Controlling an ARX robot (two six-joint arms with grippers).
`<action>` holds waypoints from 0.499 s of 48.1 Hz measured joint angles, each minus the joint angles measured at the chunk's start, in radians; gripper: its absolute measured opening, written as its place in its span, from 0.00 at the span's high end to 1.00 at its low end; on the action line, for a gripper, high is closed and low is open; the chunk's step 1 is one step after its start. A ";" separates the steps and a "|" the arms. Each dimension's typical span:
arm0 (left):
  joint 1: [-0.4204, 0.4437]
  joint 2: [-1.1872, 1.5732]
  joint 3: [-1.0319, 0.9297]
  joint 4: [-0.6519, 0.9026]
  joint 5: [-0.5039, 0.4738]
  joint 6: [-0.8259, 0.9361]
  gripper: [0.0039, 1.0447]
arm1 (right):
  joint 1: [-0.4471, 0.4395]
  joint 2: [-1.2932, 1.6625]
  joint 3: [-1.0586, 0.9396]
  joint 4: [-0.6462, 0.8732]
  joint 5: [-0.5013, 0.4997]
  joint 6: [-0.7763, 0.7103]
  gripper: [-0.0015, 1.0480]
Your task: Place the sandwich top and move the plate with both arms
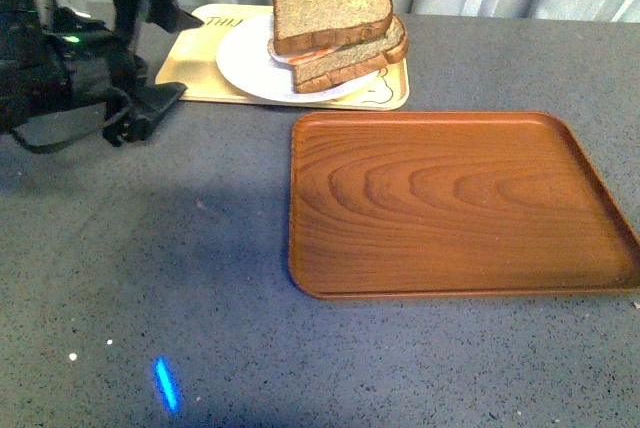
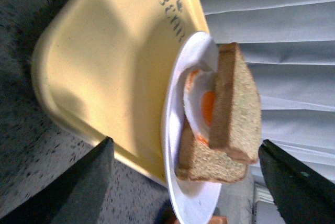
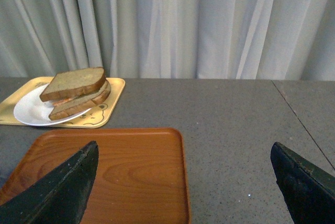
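Staged lab setup: grey speckled table (image 1: 200, 278) before pale curtain (image 3: 172, 20).

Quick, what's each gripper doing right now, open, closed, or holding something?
Left gripper: open, holding nothing, beside the yellow tray.
Right gripper: open, empty, above the wooden tray.

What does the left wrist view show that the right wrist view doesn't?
Only the left wrist view shows the fried egg between the slices, and the lettering on the yellow tray. Only the right wrist view shows the wooden tray, nothing on it, and the bare table beyond. Both show the top slice already on the sandwich, the plate on the yellow tray, the curtain, and their own hand open: left hand, right hand.
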 joint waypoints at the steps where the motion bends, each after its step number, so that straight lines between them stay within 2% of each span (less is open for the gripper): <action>1: 0.013 -0.027 -0.046 0.040 0.006 0.000 0.13 | 0.000 0.000 0.000 0.000 0.000 0.000 0.09; 3: 0.034 -0.072 -0.123 0.107 0.026 0.000 0.07 | 0.000 0.000 0.000 0.000 0.000 0.000 0.09; 14: 0.138 -0.245 -0.436 0.366 0.101 0.011 0.09 | 0.000 0.000 0.000 0.000 0.000 0.000 0.09; 17: 0.143 -0.264 -0.483 0.427 0.007 0.088 0.17 | 0.000 0.000 0.000 0.000 0.001 0.000 0.09; 24: 0.147 -0.285 -0.529 0.469 -0.061 0.187 0.35 | 0.000 0.000 0.000 0.000 0.000 0.000 0.09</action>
